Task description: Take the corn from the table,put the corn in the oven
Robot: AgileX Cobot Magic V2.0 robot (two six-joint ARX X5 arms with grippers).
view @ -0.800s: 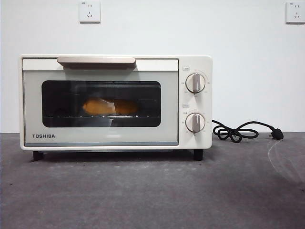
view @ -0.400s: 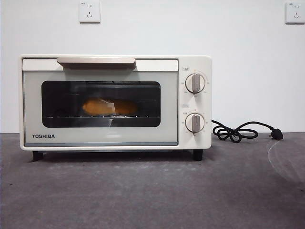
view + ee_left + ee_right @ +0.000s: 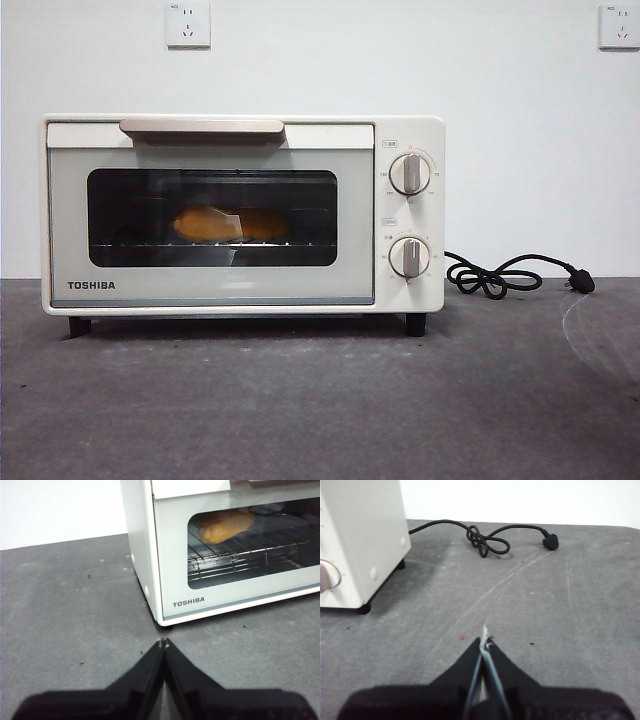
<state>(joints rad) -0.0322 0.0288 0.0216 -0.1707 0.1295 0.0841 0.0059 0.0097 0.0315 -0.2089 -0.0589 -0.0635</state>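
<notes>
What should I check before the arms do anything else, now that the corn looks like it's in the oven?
1. Corn on the rack inside the oven: ok, visible through the door window.
2. Oven door closed: ok, it sits flush in the front view.
3. Left gripper clear of the oven: ok, jaws shut, holding nothing, above the table.
4. Right gripper clear: ok, jaws shut, off the oven's knob side.
5. Power cord plugged in: not ok, the plug lies loose on the table.
6. Knob settings: cannot tell.
</notes>
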